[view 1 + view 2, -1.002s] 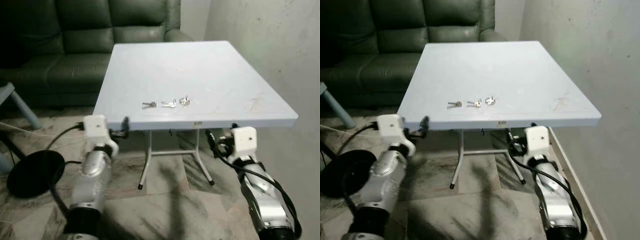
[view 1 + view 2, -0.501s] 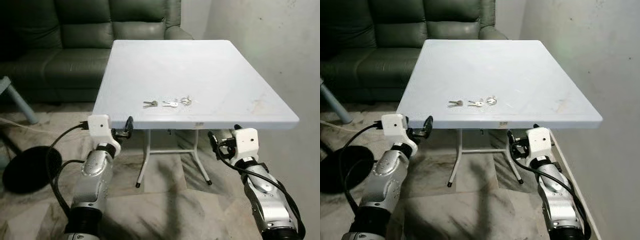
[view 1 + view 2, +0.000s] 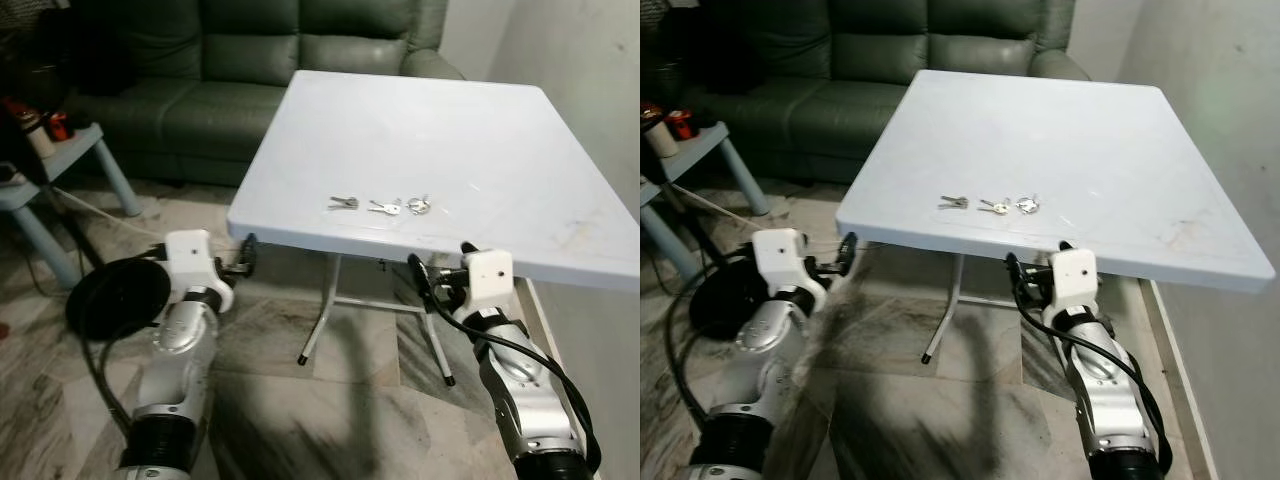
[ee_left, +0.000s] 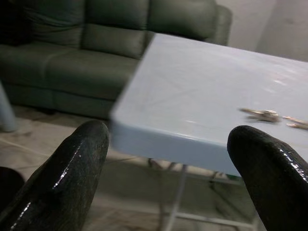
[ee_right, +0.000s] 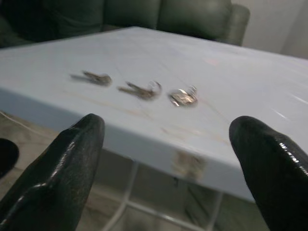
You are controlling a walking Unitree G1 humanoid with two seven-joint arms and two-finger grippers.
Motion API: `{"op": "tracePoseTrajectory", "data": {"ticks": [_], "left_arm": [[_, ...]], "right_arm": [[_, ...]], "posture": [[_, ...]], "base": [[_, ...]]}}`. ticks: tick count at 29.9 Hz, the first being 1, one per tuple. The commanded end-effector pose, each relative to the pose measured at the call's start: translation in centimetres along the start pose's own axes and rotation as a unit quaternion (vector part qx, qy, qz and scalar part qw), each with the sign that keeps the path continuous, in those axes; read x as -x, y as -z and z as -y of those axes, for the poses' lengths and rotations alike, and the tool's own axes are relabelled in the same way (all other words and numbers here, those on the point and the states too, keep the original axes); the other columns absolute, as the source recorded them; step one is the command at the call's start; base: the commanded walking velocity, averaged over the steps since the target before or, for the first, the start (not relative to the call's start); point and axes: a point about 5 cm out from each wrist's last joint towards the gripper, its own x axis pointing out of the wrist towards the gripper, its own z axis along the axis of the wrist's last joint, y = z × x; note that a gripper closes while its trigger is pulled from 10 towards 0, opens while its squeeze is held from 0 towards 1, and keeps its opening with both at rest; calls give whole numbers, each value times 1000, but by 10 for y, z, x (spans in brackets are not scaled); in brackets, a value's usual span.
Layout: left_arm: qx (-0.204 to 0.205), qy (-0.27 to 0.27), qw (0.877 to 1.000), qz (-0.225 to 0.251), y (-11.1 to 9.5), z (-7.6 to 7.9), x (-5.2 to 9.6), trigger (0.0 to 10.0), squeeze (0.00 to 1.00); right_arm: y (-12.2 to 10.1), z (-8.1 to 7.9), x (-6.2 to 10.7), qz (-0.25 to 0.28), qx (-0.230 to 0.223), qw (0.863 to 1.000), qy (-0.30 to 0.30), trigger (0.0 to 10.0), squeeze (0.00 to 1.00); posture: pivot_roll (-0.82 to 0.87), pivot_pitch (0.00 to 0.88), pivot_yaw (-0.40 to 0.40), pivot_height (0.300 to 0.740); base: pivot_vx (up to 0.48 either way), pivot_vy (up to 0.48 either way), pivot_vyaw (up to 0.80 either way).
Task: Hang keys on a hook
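Note:
Three small silver key sets lie in a row near the front edge of the white table (image 3: pixel 440 120): the left keys (image 3: pixel 343 202), the middle keys (image 3: pixel 384 208) and the right keys (image 3: pixel 419 205). My left gripper (image 3: pixel 243 262) is held in front of the table's front left corner, open and holding nothing. Just in front of the front edge, to the right of the keys, my right gripper (image 3: pixel 440 262) is also open and holds nothing. In the right wrist view the keys (image 5: pixel 141 90) lie on the tabletop beyond the spread fingertips (image 5: pixel 82 139). Past one left fingertip (image 4: pixel 86 144) the table edge appears, with keys (image 4: pixel 260 114) far off.
A dark green sofa (image 3: pixel 250 60) stands behind the table. A small blue side table (image 3: pixel 70 150) with red items is at the left. A black round base (image 3: pixel 110 300) and cables lie on the tiled floor. A pale wall (image 3: pixel 590 50) runs along the right.
The whole picture has shifted, so the camera moved: the table now sits further right and the blue side table has come into view. Keys and both open grippers look unchanged.

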Motion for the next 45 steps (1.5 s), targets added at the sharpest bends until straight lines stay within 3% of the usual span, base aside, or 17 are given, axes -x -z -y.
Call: {"op": "tracePoseTrajectory", "data": {"ticks": [1, 11, 39, 45], "left_arm": [[-1, 15, 1000, -4, 0, 5, -1, 10000, 0], [3, 20, 1000, -4, 0, 6, -2, 10000, 0], [11, 23, 1000, -3, 0, 6, -3, 10000, 0], [12, 18, 1000, -5, 1, 6, -3, 10000, 0]], "right_arm": [[1, 3, 1, -5, -1, 1000, 6, 10000, 0], [0, 1, 1, -3, -4, 1000, 1, 10000, 0], [-1, -4, 0, 2, -8, 1000, -14, 10000, 0], [-1, -4, 0, 1, -7, 1000, -15, 10000, 0]], "posture": [[-18, 33, -35, 732], [-18, 27, -33, 732], [-16, 13, -35, 732], [-16, 15, -38, 732]], "base": [[0, 0, 0], [100, 0, 0], [321, 0, 0], [0, 351, 0]]}}
